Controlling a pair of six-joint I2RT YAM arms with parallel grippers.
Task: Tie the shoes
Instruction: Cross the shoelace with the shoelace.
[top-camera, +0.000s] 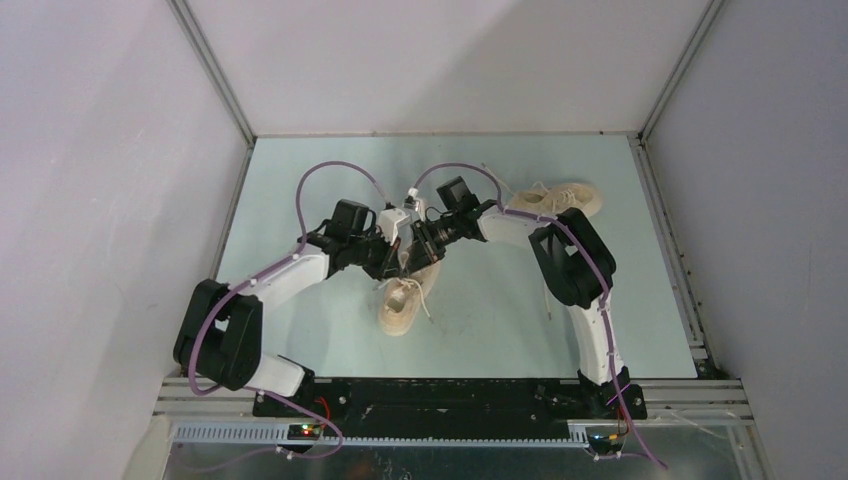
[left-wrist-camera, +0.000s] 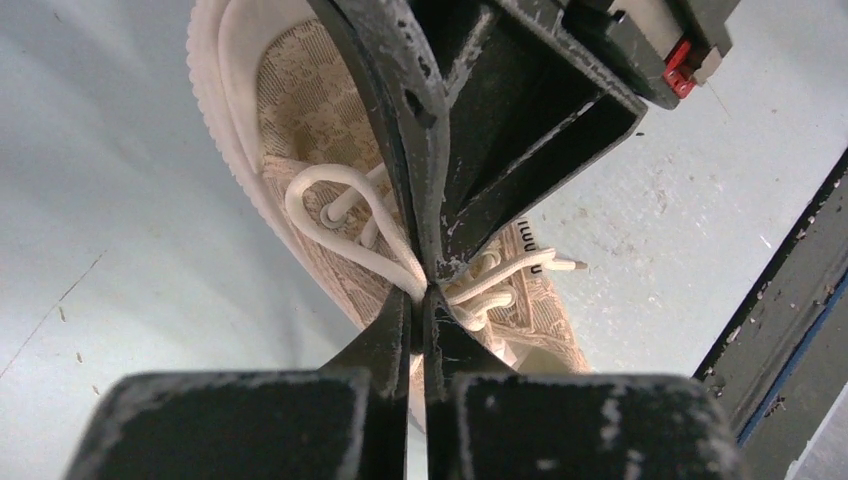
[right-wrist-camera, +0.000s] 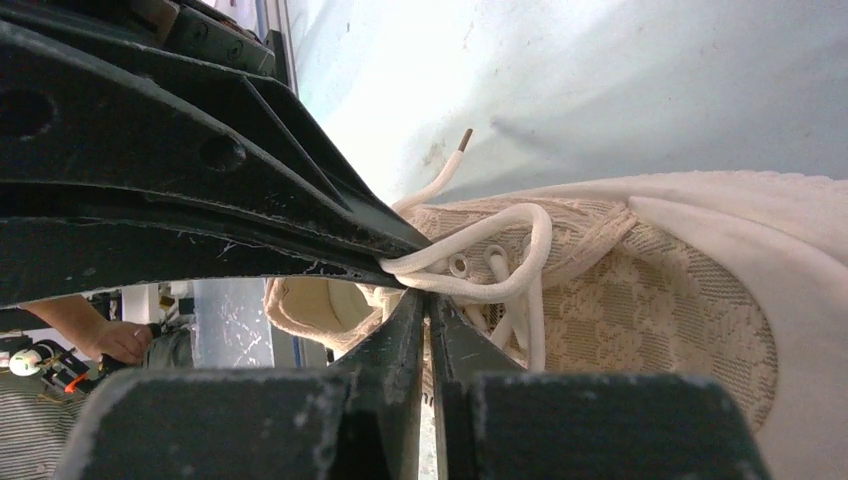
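Observation:
One cream-beige shoe (top-camera: 398, 308) lies mid-table, toe toward the arms. The other shoe (top-camera: 565, 199) lies at the back right, its laces loose. Both grippers meet tip to tip over the near shoe's laces. My left gripper (top-camera: 403, 258) (left-wrist-camera: 428, 292) is shut, with an off-white lace loop (left-wrist-camera: 320, 225) running into its tips. My right gripper (top-camera: 415, 248) (right-wrist-camera: 428, 297) is shut at a second lace loop (right-wrist-camera: 500, 225), which crosses its tips. The shoe's patterned upper (left-wrist-camera: 310, 110) (right-wrist-camera: 660, 310) shows in both wrist views. Each wrist view shows the other gripper's fingers (left-wrist-camera: 400, 120) (right-wrist-camera: 200, 200) touching its own tips.
Grey walls and metal rails (top-camera: 225, 95) enclose the pale green table (top-camera: 500, 320). A loose lace (top-camera: 548, 290) from the far shoe trails toward the right arm. A free lace end with its tip (right-wrist-camera: 450, 165) sticks out past the near shoe. A black bar (left-wrist-camera: 790, 330) borders the table's front edge.

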